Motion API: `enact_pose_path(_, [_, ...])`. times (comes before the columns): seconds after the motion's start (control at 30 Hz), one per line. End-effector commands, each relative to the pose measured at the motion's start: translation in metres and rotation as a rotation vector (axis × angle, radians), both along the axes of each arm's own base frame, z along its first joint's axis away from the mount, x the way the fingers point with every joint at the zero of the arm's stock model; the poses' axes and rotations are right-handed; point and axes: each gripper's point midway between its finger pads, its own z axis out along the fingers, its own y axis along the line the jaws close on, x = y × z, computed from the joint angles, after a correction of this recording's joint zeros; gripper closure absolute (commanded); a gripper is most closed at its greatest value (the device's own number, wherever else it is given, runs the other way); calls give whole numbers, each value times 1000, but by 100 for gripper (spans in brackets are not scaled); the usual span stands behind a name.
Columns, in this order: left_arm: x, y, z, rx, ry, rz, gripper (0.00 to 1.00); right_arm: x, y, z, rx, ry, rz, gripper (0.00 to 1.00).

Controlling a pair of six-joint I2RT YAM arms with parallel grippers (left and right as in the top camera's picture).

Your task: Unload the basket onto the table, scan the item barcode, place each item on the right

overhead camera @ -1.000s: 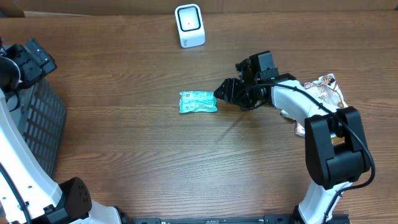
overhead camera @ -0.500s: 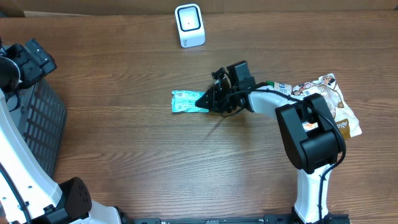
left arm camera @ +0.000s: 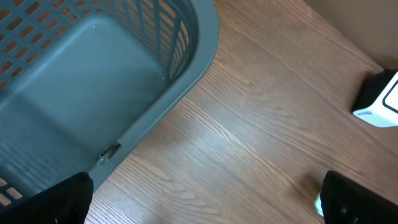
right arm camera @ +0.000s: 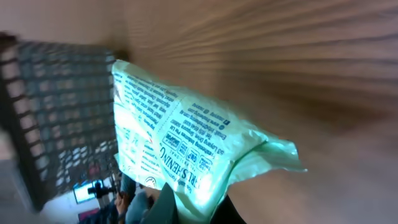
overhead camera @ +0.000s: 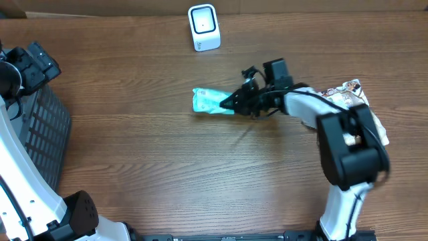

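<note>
The item is a mint-green printed packet point(overhead camera: 208, 100) left of the table's middle. My right gripper point(overhead camera: 232, 103) is shut on its right end. In the right wrist view the packet point(right arm camera: 186, 143) fills the centre, tilted and raised off the wood, with its lower edge pinched between the right gripper point(right arm camera: 200, 210) jaws. No barcode is clearly readable on it. The white scanner point(overhead camera: 204, 27) stands at the back edge, apart from the packet. My left gripper point(left arm camera: 205, 208) hangs open over bare wood beside the basket, with nothing between its fingers point(left arm camera: 62, 199).
A grey slatted basket point(overhead camera: 41, 130) sits at the left edge; its rim point(left arm camera: 186, 74) shows in the left wrist view, with the scanner point(left arm camera: 380, 102) at the far right. A crumpled snack bag point(overhead camera: 356, 100) lies at the right.
My right gripper reached left to the packet, shut on its right end, then drew it slightly right and toward the back. The left arm has not moved.
</note>
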Motion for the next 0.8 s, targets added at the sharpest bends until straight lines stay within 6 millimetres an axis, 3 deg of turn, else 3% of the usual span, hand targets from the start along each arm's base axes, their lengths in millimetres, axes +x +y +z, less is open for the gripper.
enact_pose_path(0.0, [-1,-2,6,21,-15,-19,0,-18,5,104,105,-216,79,96])
enact_pose_path(0.2, [-1,-2,6,21,-15,-19,0,-41,-17,163,-3,-309,-16,96])
enact_pose_path(0.4, [-1,-2,6,21,-15,-19,1,-61,-28,185,-40,-347,-36,96])
enact_pose_path(0.6, [-1,-2,6,21,-15,-19,1,-67,-36,173,-119,-305,-62,96])
enact_pose_path(0.73, [-1,-2,6,21,-15,-19,0,-75,-40,144,-307,-282,-74,96])
enact_pose_path(0.77, [-1,-2,6,21,-15,-19,0,-78,-42,131,-422,-293,-87,96])
